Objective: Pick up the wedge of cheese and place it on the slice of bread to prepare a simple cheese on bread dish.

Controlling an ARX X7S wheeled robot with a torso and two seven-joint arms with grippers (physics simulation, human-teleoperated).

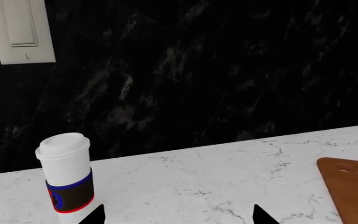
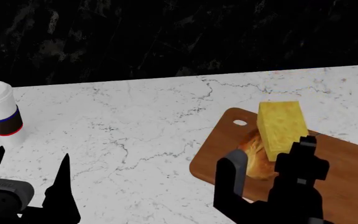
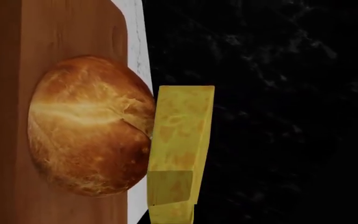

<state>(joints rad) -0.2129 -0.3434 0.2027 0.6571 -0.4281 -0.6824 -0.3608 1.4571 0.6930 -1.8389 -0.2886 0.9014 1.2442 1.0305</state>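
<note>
The yellow wedge of cheese stands on end in my right gripper, which is shut on its lower end. It is held over the slice of bread, a golden-brown crusty piece lying on the wooden cutting board. In the right wrist view the cheese runs alongside the top of the bread, touching it or just off it. My left gripper is open and empty over the white counter at the near left, and its two fingertips show in the left wrist view.
A white lidded paper cup with a brown and blue sleeve stands at the far left, also in the left wrist view. A black marble wall backs the counter, with a light switch on it.
</note>
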